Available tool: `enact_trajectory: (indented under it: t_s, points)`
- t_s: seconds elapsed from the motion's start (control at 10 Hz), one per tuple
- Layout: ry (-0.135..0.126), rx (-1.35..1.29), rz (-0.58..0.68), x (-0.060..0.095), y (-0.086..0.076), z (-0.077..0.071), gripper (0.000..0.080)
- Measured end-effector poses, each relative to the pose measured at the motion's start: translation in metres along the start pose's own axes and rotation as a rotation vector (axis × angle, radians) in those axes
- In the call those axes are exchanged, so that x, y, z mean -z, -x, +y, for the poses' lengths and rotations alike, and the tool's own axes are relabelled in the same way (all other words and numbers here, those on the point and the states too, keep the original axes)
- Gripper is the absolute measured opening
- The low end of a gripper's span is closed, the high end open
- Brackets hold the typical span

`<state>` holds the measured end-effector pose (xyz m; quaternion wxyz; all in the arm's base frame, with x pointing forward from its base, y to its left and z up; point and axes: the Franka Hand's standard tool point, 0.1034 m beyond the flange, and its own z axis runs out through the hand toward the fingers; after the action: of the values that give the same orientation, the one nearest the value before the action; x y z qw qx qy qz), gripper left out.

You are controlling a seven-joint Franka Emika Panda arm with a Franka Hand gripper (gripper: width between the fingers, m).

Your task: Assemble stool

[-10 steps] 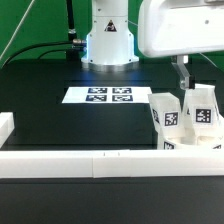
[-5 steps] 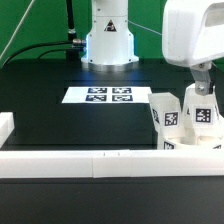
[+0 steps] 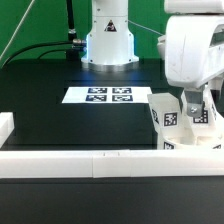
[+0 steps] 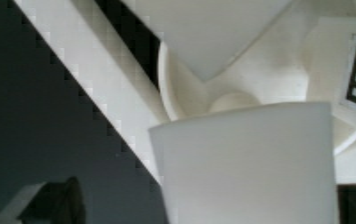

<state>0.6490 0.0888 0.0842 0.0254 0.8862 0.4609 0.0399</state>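
Observation:
Two white stool legs with black-and-white tags stand upright at the exterior view's right, the left leg (image 3: 164, 119) and the right leg (image 3: 204, 117). My gripper (image 3: 199, 106) has come down over the right leg, with its fingers on either side of the leg's top. In the wrist view the gripper (image 4: 210, 200) straddles a broad white leg face (image 4: 246, 160). One dark finger (image 4: 50, 196) stands apart from that face, so the gripper is open. A low white part (image 3: 178, 146) lies at the legs' feet, half hidden by the rail. I cannot tell whether it is the seat.
The marker board (image 3: 108, 96) lies flat mid-table before the robot base (image 3: 108, 40). A long white border rail (image 3: 100, 161) runs along the front. A short rail piece (image 3: 6, 126) stands at the exterior view's left.
The gripper has moved down and a little to the exterior view's left, from above the legs to around the top of the right leg. The right leg has shifted slightly to the left; the left leg has not moved.

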Motion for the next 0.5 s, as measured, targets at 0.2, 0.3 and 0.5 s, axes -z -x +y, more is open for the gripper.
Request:
enact_trajectory:
  t_s: [0.2,0.3,0.5]
  points:
    - [0.001,-0.051,-0.002,-0.0004,0.0009,0.0003,0.0401]
    - [0.0,-0.133,-0.002,-0.0004,0.0011,0.0003,0.0335]
    - [0.0,-0.285,-0.002,-0.0004,0.0012,0.0004,0.0335]
